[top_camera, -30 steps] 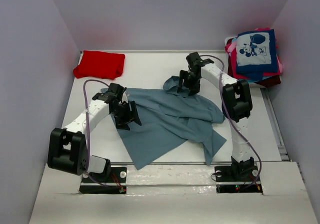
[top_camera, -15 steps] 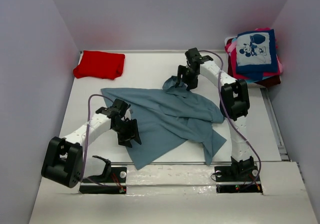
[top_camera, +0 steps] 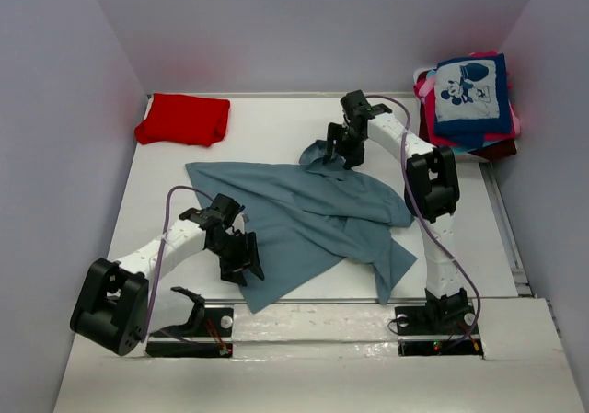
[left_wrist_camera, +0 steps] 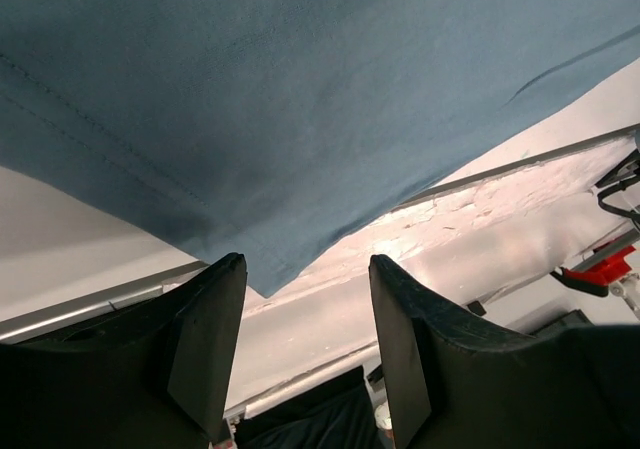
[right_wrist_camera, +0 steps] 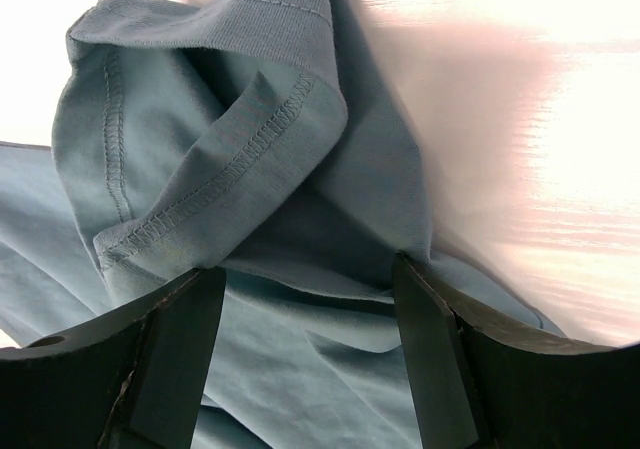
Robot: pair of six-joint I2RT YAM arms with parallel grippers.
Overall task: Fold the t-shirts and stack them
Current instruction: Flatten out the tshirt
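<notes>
Two black robot claws hang over one big grey-blue cotton t-shirt (top_camera: 313, 212). It lies spread out and wrinkly in the middle of the white table (top_camera: 267, 123). The left claw (top_camera: 245, 264) is down by the shirt's near left edge. Its two fingers (left_wrist_camera: 205, 354) are apart and hold nothing. A corner of the shirt's hem pokes out just above the gap. The right claw (top_camera: 343, 151) is at the far side, over a bunched-up sleeve. Its fingers (right_wrist_camera: 170, 364) are wide apart too, and the blue cloth shows in the gap, not squeezed. A folded red t-shirt (top_camera: 182, 119) lies in the far left corner. A pile of folded t-shirts (top_camera: 469, 100) sits at the far right, with a navy mouse-print one on top.
</notes>
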